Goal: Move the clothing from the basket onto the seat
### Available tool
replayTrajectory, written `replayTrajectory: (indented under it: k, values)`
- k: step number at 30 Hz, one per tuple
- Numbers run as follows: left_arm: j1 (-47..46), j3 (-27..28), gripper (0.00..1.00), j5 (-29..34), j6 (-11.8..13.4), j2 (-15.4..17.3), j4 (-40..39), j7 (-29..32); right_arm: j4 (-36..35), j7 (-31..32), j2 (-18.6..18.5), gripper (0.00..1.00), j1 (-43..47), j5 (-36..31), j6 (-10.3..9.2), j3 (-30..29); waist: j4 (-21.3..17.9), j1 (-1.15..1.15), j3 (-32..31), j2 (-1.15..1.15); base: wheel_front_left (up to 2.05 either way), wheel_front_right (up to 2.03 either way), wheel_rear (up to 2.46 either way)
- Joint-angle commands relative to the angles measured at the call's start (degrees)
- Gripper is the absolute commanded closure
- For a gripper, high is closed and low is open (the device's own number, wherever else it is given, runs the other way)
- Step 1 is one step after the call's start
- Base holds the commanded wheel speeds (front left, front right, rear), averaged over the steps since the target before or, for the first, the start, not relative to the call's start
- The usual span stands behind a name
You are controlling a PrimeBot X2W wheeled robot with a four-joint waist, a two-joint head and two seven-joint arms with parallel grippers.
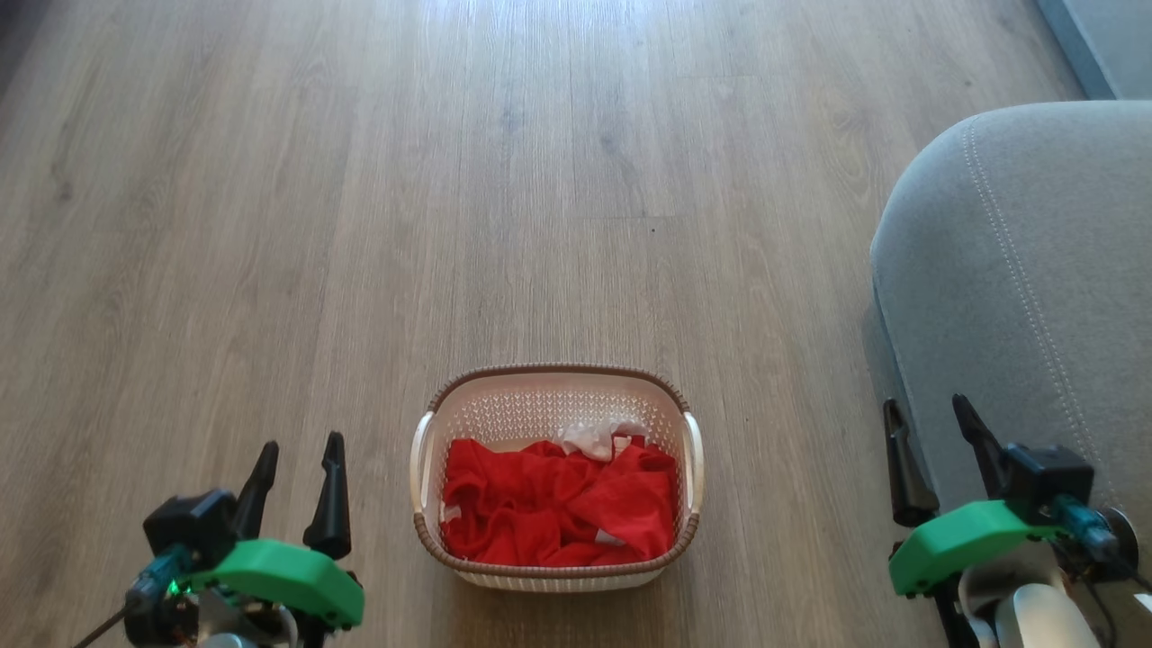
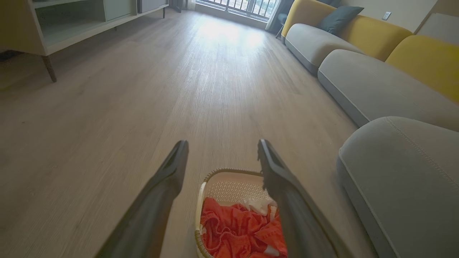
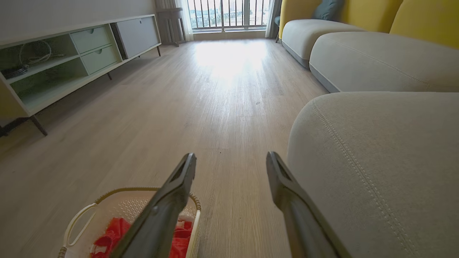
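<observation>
On the wooden floor (image 1: 360, 225), the basket (image 1: 558, 369) holds the red clothing (image 1: 558, 508), between the left end effector (image 1: 301, 441) and the right end effector (image 1: 925, 402), touching neither. Right of the basket stands the grey seat (image 1: 1035, 270). The right wrist view adds a low cabinet (image 3: 53, 61) beyond the basket. Both end effectors hang with fingers apart, holding nothing.
</observation>
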Motion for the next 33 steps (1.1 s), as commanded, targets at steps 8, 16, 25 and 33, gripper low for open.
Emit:
replayTrajectory:
  k: [8,16,25,33]
  values:
    - [-1.4,1.5,0.00,7.0,0.6,0.6,-2.0,-2.3,-2.0,-2.1,-0.7,0.00,-2.6,-6.6,-0.01,2.5,0.1,0.00,0.2,0.00,0.00,0.00,0.00]
    - [-1.3,1.9,0.00,12.0,1.0,0.7,-1.4,-3.6,-2.0,-3.5,-0.7,0.00,-2.4,-12.4,-0.01,3.5,0.1,0.00,0.2,0.00,0.00,0.00,0.00]
    - [-1.6,2.8,0.00,14.4,1.5,0.7,0.4,-4.7,-1.7,-4.6,-0.8,0.00,-2.2,-15.3,-0.01,4.5,0.1,0.00,0.3,0.00,0.00,0.00,0.00]
    - [-1.8,3.3,0.00,13.0,1.6,0.7,1.4,-4.7,-0.8,-4.6,-0.8,0.00,-2.0,-11.1,-0.01,4.3,0.1,0.00,0.1,0.00,0.00,0.00,0.00]
